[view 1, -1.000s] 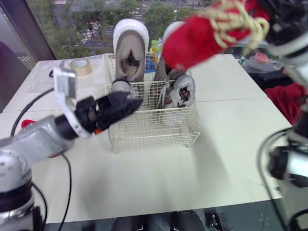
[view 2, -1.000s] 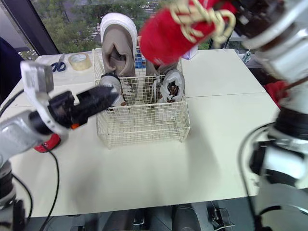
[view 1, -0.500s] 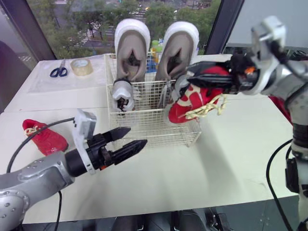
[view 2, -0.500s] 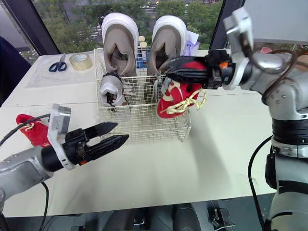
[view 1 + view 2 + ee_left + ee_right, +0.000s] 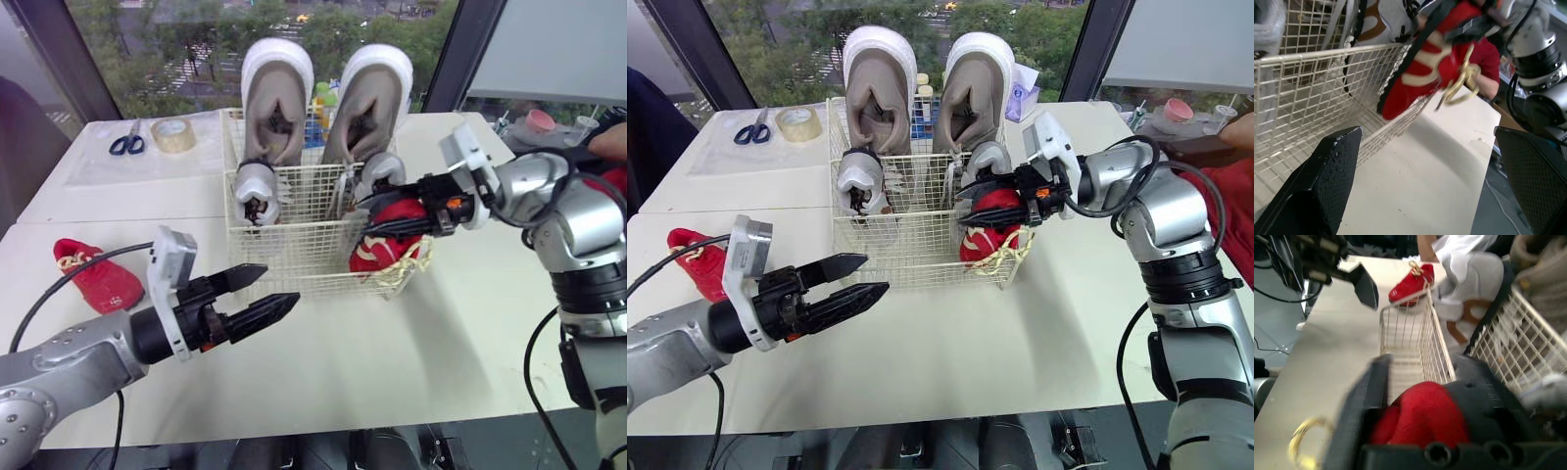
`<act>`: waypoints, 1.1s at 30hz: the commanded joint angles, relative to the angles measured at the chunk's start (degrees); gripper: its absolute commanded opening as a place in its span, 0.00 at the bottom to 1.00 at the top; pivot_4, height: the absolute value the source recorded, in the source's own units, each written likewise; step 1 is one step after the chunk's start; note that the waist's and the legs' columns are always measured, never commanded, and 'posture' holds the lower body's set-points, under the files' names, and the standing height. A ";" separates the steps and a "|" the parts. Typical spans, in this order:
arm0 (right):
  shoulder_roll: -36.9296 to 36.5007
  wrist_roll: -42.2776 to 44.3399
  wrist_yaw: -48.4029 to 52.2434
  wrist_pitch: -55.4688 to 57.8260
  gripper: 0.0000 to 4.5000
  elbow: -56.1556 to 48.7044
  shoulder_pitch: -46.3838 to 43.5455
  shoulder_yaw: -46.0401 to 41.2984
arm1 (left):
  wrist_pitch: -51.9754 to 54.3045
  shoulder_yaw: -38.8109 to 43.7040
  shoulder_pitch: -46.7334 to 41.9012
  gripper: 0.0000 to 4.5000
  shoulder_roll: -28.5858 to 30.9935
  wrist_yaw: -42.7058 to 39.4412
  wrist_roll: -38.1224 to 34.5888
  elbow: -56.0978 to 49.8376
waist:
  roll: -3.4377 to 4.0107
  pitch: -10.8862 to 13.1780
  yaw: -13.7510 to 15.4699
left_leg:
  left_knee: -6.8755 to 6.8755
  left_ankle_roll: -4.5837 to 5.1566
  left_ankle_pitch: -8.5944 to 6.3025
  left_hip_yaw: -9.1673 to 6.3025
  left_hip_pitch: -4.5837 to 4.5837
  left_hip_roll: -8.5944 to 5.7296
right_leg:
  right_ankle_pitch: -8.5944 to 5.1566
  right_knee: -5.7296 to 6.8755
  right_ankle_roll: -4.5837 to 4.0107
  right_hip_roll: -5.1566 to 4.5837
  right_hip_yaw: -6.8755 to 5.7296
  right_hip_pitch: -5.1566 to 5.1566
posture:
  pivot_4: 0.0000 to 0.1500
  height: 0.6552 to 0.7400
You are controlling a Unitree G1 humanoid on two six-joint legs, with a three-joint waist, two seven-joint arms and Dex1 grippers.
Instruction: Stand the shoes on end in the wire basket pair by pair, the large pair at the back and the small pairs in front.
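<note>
right hand [image 5: 978, 209] pinching red shoe [image 5: 982, 243] at wire basket [image 5: 911, 257] 4 o'clock corner. left hand [image 5: 872, 275] spread, off basket's 7 o'clock. other red shoe [image 5: 690, 257] at 9 o'clock.

Upper-floor office or test room here: a big dark-framed window [image 5: 803, 29] looks down on treetops [image 5: 754, 54] and a street [image 5: 181, 67]. Pale tabletops [image 5: 950, 362] sit edge to edge, with scissors [image 5: 753, 126] and a tape roll [image 5: 798, 122] over by the glass.

table [image 5: 411, 338] | wire basket [image 5: 294, 250] mid-table | 1 red shoe [image 5: 96, 282] at left | scissors [image 5: 125, 145], tape roll [image 5: 172, 135] far-left corner
</note>
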 commanded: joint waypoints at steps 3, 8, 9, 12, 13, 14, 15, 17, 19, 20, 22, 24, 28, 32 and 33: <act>-1.03 -0.04 1.11 1.62 0.99 -0.08 -2.09 -3.06 | -1.12 1.60 0.67 1.00 1.96 -1.06 -0.50 0.29 | 0.00 0.00 -0.10 | -0.01 -0.04 0.03 0.00 0.01 0.02 | 0.00 0.01 0.00 0.02 0.00 0.00 | 1.00 1.00; -2.51 3.61 0.37 7.51 0.99 -2.24 -4.37 -6.99 | 0.51 7.84 4.37 1.00 6.26 -3.21 -3.57 1.65 | 0.04 0.02 -0.10 | -0.05 -0.09 0.05 -0.01 0.00 0.03 | 0.00 0.03 -0.01 0.02 0.00 -0.08 | 1.00 1.00; -2.60 4.55 0.09 8.63 0.99 -2.82 -4.78 -7.93 | 0.99 9.08 5.63 1.00 7.15 -3.67 -4.25 1.73 | 0.03 0.03 -0.15 | -0.08 -0.09 0.05 -0.01 0.00 0.03 | 0.00 0.00 -0.01 0.01 0.00 -0.09 | 1.00 1.00; -2.53 8.05 -0.89 13.08 0.99 -4.49 -6.35 -10.41 | 2.30 11.43 8.57 1.00 9.80 -3.31 -3.24 2.10 | 0.06 0.05 -0.15 | -0.23 -0.07 0.03 0.00 -0.01 0.01 | -0.01 -0.01 -0.02 -0.04 0.01 -0.18 | 1.00 1.00; -2.54 9.15 -1.24 14.46 0.99 -5.02 -6.78 -11.13 | 2.47 12.47 9.27 1.00 10.31 -3.10 -2.38 2.64 | 0.05 0.05 -0.12 | -0.28 0.05 -0.04 0.00 0.00 0.01 | -0.01 -0.01 -0.02 -0.04 0.01 -0.21 | 1.00 1.00; -2.54 9.80 -1.52 15.32 0.99 -5.38 -7.00 -11.60 | 2.51 13.19 9.70 1.00 10.56 -3.02 -1.87 3.01 | 0.04 0.04 -0.08 | -0.36 0.09 -0.06 0.00 0.01 0.01 | -0.01 -0.01 -0.02 -0.04 0.01 -0.22 | 1.00 1.00; -2.53 10.94 -2.01 16.67 0.99 -5.58 -7.60 -12.41 | 2.73 14.61 10.13 1.00 10.95 -2.79 -1.05 3.94 | 0.04 0.04 -0.07 | -0.46 0.04 -0.03 0.00 0.01 0.01 | -0.01 -0.02 -0.04 -0.05 0.01 -0.27 | 1.00 1.00; -3.45 13.03 -2.37 19.44 0.99 -4.59 -9.76 -14.21 | 3.17 19.56 10.38 1.00 12.10 -0.33 1.10 8.92 | 0.04 0.05 -0.11 | -0.61 -0.07 0.03 0.00 0.03 0.01 | -0.06 -0.01 -0.15 -0.05 0.04 -0.34 | 1.00 1.00; -5.27 14.90 -1.52 22.68 0.99 -3.73 -12.04 -15.13 | 0.67 22.05 6.30 1.00 11.98 7.97 3.99 16.61 | 0.14 0.10 0.03 | -0.74 -0.26 0.16 0.00 0.01 0.01 | -0.10 0.03 -0.26 -0.04 0.04 -0.45 | 1.00 1.00; -5.74 15.25 -1.44 23.46 0.99 -3.68 -12.83 -15.17 | 0.82 22.49 4.75 1.00 12.49 11.39 3.58 19.33 | 0.14 0.10 0.04 | -0.80 -0.26 0.16 -0.01 0.01 0.01 | -0.11 0.06 -0.30 -0.04 0.03 -0.50 | 1.00 1.00; -6.91 15.16 -0.41 24.33 0.99 -4.34 -13.78 -14.22 | 2.21 21.95 1.56 1.00 13.85 19.02 4.20 23.40 | 0.11 0.09 -0.08 | -0.83 -0.26 0.17 -0.07 0.01 0.09 | -0.15 0.08 -0.39 0.02 -0.01 -0.51 | 1.00 1.00; -8.54 15.94 2.51 25.95 0.99 -5.07 -14.51 -13.01 | 3.83 19.89 -2.51 1.00 15.55 29.48 2.10 28.35 | 0.10 0.09 -0.18 | -0.87 -0.22 0.14 -0.07 0.01 0.08 | -0.16 0.04 -0.39 -0.01 0.00 -0.50 | 1.00 1.00; -10.92 14.25 8.05 25.72 0.99 -5.41 -15.05 -9.40 | 5.28 13.67 -11.12 1.00 17.73 54.18 -7.16 37.15 | 0.07 0.11 -0.17 | -0.88 -0.18 0.11 -0.05 -0.02 0.05 | -0.14 0.06 -0.36 -0.08 0.05 -0.53 | 1.00 1.00; -10.74 11.57 9.71 23.19 0.99 -4.87 -14.25 -7.10 | 3.97 7.49 -20.84 1.00 15.77 68.68 -12.87 43.35 | -0.03 0.11 0.03 | -0.89 -0.25 0.15 -0.05 -0.02 0.04 | -0.06 0.12 -0.23 -0.12 0.07 -0.54 | 1.00 1.00; -10.69 11.41 9.77 22.89 0.99 -4.94 -13.97 -7.15 | 3.81 6.29 -22.93 1.00 14.88 70.44 -13.44 45.06 | -0.03 0.11 0.01 | -0.88 -0.44 0.26 -0.06 -0.02 0.02 | -0.05 0.14 -0.23 -0.14 0.06 -0.54 | 1.00 1.00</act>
